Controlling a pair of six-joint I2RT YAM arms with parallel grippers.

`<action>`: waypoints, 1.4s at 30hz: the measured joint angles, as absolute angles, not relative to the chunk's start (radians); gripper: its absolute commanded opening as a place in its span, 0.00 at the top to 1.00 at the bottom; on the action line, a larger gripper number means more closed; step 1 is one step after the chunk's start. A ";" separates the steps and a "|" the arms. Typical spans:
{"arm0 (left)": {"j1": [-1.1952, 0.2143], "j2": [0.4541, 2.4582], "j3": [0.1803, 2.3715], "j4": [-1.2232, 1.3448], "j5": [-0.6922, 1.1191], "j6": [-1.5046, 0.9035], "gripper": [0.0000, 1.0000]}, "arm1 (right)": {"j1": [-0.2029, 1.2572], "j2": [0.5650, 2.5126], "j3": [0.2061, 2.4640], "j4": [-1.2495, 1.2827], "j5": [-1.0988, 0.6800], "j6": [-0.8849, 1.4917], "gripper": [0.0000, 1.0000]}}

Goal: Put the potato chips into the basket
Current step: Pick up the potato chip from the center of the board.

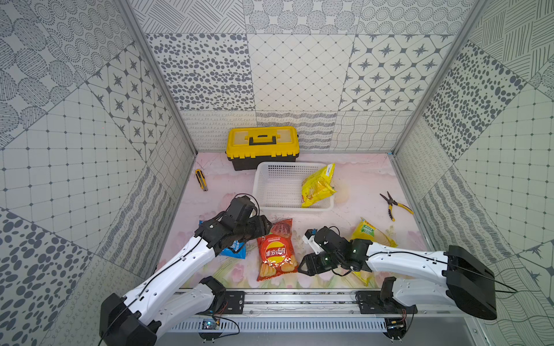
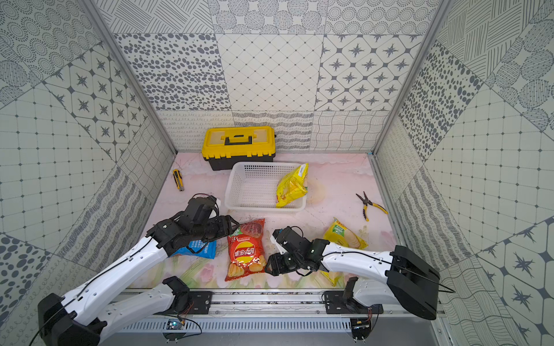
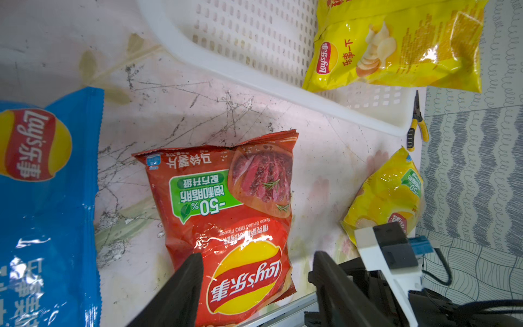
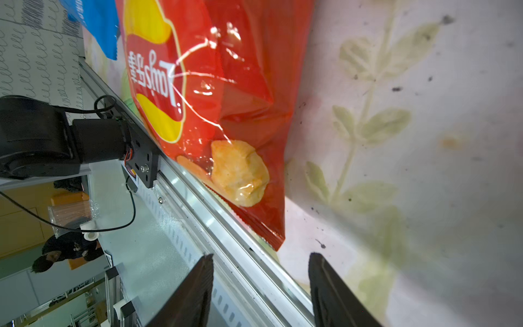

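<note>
Red bag: flat on the surface, face up, centre-near. Long axis near–far, leaning slightly; the steak-picture end points far, the chip-picture end lies near, close to the front rail.

Blue bag: flat, just left of the red one and apart from it. Mostly covered by the left arm in both top views, so its axis is hard to read there.

Yellow bag: in the right end of the basket. It is propped at a tilt, long axis near–far, with its far end poking up above the right rim.

Second yellow bag: on the surface at the right, near side. It is partly hidden under the right arm, and its far end points far-right.

The basket sits mid-surface with its long side left–right, just near of the toolbox. Whether the two touch, I cannot tell.

Left arm: the forearm rises from the near-left base toward far-right, and the wrist is bent so the left gripper points right, over the far-left corner of the red bag. The jaws are spread with nothing clamped; the wrist view shows the red bag lying beyond the gap.

Right arm: the forearm stretches low from the near right toward the left. The right gripper faces left, just beside the red bag's near-right edge. Its jaws are apart and empty, and the bag's corner is close ahead of them, not between them.

Off to the sides are pliers far right and a utility knife far left.
</note>
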State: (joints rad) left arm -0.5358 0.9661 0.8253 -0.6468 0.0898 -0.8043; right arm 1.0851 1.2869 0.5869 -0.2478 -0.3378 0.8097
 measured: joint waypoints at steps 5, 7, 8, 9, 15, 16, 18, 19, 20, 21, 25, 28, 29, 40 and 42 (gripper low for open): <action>-0.536 0.925 0.817 -0.664 0.079 -0.824 0.34 | 1.118 1.327 0.587 -0.190 -0.326 0.833 0.42; -0.536 0.912 0.812 -0.670 0.075 -0.830 0.34 | 1.118 1.328 0.587 -0.183 -0.312 0.840 0.42; -0.536 0.908 0.810 -0.673 0.075 -0.833 0.34 | 1.118 1.328 0.587 -0.182 -0.307 0.843 0.42; -0.536 0.904 0.808 -0.677 0.075 -0.835 0.34 | 1.118 1.328 0.587 -0.182 -0.302 0.847 0.43; -0.536 0.896 0.802 -0.685 0.072 -0.845 0.34 | 1.118 1.376 0.591 -0.176 -0.295 0.860 0.50; -0.536 0.897 0.802 -0.685 0.072 -0.845 0.34 | 1.118 1.392 0.593 -0.176 -0.297 0.861 0.50; -0.536 0.898 0.802 -0.685 0.072 -0.849 0.34 | 1.118 1.417 0.594 -0.176 -0.299 0.861 0.50; -0.536 0.900 0.802 -0.685 0.072 -0.849 0.34 | 1.118 1.424 0.594 -0.177 -0.302 0.861 0.51; -0.536 0.901 0.802 -0.685 0.072 -0.851 0.34 | 1.118 1.430 0.595 -0.177 -0.304 0.861 0.51; -0.536 0.902 0.802 -0.685 0.072 -0.852 0.34 | 1.118 1.433 0.595 -0.176 -0.307 0.861 0.52; -0.536 0.905 0.802 -0.685 0.071 -0.856 0.34 | 1.118 1.445 0.604 -0.177 -0.310 0.860 0.56; -0.536 0.911 0.802 -0.685 0.071 -0.859 0.34 | 1.118 1.446 0.611 -0.175 -0.310 0.859 0.59; -0.536 0.913 0.802 -0.685 0.071 -0.859 0.34 | 1.118 1.446 0.612 -0.175 -0.309 0.859 0.61; -0.536 0.937 0.802 -0.684 0.072 -0.860 0.34 | 1.098 1.408 0.612 -0.187 -0.267 0.862 0.89; -0.536 0.939 0.802 -0.684 0.072 -0.860 0.34 | 1.087 1.399 0.612 -0.193 -0.258 0.862 0.93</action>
